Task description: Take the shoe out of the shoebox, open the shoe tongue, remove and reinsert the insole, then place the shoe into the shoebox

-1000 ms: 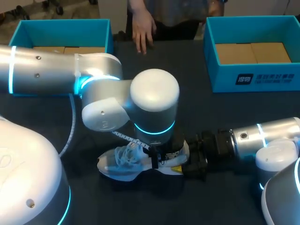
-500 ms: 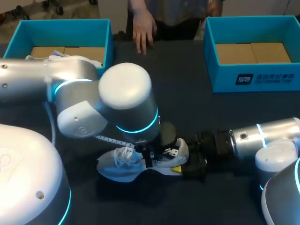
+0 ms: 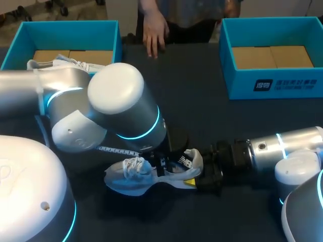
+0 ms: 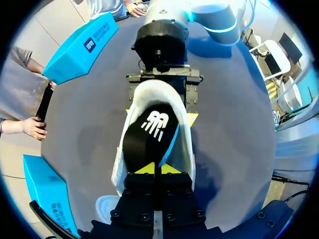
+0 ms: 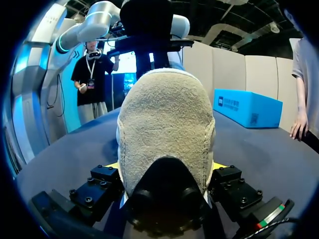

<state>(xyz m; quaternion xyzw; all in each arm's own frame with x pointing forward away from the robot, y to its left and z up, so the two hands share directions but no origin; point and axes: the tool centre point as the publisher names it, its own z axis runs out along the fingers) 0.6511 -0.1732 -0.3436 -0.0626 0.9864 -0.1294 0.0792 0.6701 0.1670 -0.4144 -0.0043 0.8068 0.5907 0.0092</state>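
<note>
White shoe [image 3: 132,177] sits sole-down on the dark counter [image 3: 202,121], near the middle, toe to the robot's left, heel to the right. L arm comes in from the left side w/ its big elbow joint over the counter and the wrist bent steeply down over the shoe's opening. Left gripper [image 4: 159,169] points down into the shoe, its yellow tips almost together and pinched on the near end of the black insole [image 4: 149,137], which lies tilted up out of the shoe's mouth. R arm lies low and roughly level along the counter from the right. Right gripper [image 5: 164,167] is spread wide around the heel, one finger pressed on each side, so it has hold of the shoe.

Blue shoebox [image 3: 65,31] at far left has a second white shoe [image 3: 56,64] by its near wall. Another blue shoebox [image 3: 272,86] stands far right, well apart from the shoe.
</note>
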